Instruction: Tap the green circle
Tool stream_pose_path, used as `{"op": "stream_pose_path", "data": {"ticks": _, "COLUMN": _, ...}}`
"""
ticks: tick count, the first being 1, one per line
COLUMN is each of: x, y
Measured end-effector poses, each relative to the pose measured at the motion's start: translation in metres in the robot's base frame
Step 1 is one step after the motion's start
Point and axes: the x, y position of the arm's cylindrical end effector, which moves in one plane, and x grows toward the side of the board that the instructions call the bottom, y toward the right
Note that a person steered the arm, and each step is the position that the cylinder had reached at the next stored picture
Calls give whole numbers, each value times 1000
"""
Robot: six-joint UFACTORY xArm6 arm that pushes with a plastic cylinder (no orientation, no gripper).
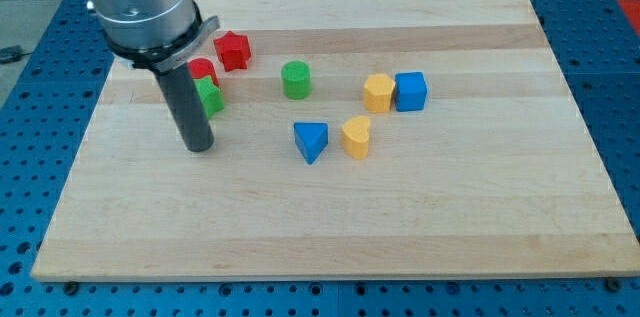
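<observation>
Counter: a pale wooden board (330, 227) lying on a blue perforated bench, filling most of the frame.
Pincer: none on this arm; it ends in a dark rod, so there is no wide or narrow state to tell.
My tip (199, 148): down on the board at left of centre, just below and left of a green block (211, 96) that the rod partly hides, shape unclear.
Near the rod: a red cylinder (203, 70) behind it, a red star (232, 51) just right of that.
Green circle (296, 79): upper middle of the frame, right of and above my tip, standing alone with bare wood all round.
Look of it: a short upright green cylinder, flat round top.
Coming move: judged a slide right and upward.
Further right: blue triangle (311, 141), yellow heart (356, 137), yellow block (378, 92) touching a blue cube (411, 91).
</observation>
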Motion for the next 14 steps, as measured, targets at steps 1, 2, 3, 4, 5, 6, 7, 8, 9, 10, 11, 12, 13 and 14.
{"op": "stream_pose_path", "data": {"ticks": 1, "x": -14, "y": -9}}
{"op": "stream_pose_path", "data": {"ticks": 2, "x": -32, "y": -9}}
{"op": "stream_pose_path", "data": {"ticks": 3, "x": -49, "y": -10}}
{"op": "stream_pose_path", "data": {"ticks": 4, "x": -68, "y": -10}}
{"op": "stream_pose_path", "data": {"ticks": 5, "x": -66, "y": -26}}
{"op": "stream_pose_path", "data": {"ticks": 6, "x": -63, "y": -66}}
{"op": "stream_pose_path", "data": {"ticks": 7, "x": -101, "y": -72}}
{"op": "stream_pose_path", "data": {"ticks": 8, "x": -164, "y": -72}}
{"op": "stream_pose_path", "data": {"ticks": 9, "x": -208, "y": -51}}
{"op": "stream_pose_path", "data": {"ticks": 10, "x": -239, "y": 33}}
{"op": "stream_pose_path", "data": {"ticks": 11, "x": -211, "y": 123}}
{"op": "stream_pose_path", "data": {"ticks": 12, "x": -142, "y": 136}}
{"op": "stream_pose_path", "data": {"ticks": 13, "x": -127, "y": 119}}
{"op": "stream_pose_path", "data": {"ticks": 14, "x": -127, "y": 104}}
